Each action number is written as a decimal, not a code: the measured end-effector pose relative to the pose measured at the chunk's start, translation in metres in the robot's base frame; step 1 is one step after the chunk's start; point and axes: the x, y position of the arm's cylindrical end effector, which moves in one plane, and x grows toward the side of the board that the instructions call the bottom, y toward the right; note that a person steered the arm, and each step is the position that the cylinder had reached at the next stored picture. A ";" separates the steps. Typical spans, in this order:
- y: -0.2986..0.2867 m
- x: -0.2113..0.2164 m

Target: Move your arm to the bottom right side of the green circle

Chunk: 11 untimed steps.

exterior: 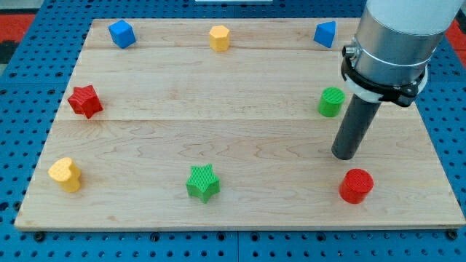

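The green circle (pixel 331 101) is a short green cylinder standing at the right side of the wooden board (pixel 218 131). My tip (pixel 344 156) rests on the board below the green circle and slightly to its right, apart from it. The dark rod rises from the tip to the grey arm body at the view's top right. A red cylinder (pixel 356 185) stands just below and to the right of my tip, not touching it.
A blue block (pixel 325 33) sits at the top right, a yellow block (pixel 219 37) at top centre, a blue block (pixel 121 33) at top left. A red star (pixel 85 100) is at the left, a yellow heart (pixel 65 174) at bottom left, a green star (pixel 202 182) at bottom centre.
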 end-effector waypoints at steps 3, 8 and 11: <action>-0.003 -0.001; 0.039 -0.022; -0.003 -0.049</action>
